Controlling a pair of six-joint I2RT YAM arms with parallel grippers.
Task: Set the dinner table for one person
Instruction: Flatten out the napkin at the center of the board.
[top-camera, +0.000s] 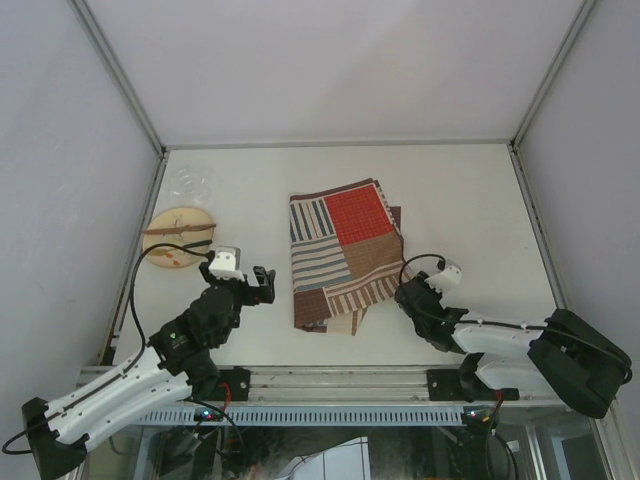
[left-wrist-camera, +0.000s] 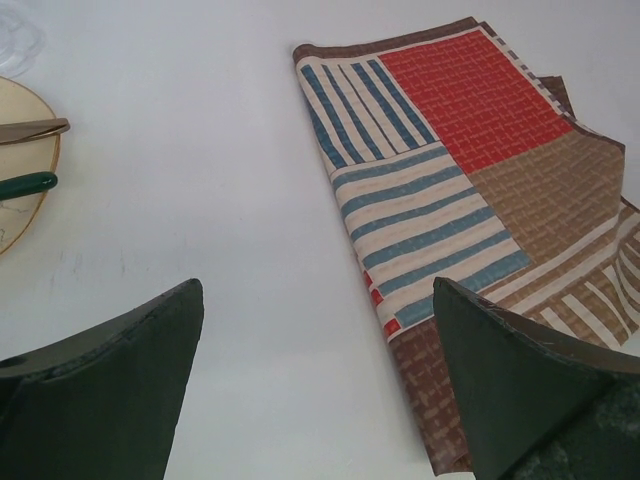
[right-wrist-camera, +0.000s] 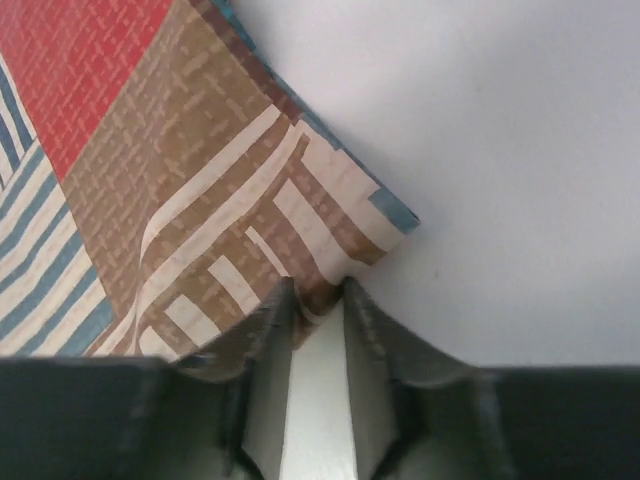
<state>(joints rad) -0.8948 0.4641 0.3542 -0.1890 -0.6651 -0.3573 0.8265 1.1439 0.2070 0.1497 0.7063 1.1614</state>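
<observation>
No readable text, labels, brands or numbers anywhere in view.

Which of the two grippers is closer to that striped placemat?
The right. The right gripper has its tips at the near right edge of the placemat; the left gripper hovers open over the table off its left side, not touching.

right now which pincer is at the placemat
The right pincer: its tips are nearly together at the placemat edge. The left pincer is wide open over the table, left of the mat.
</observation>
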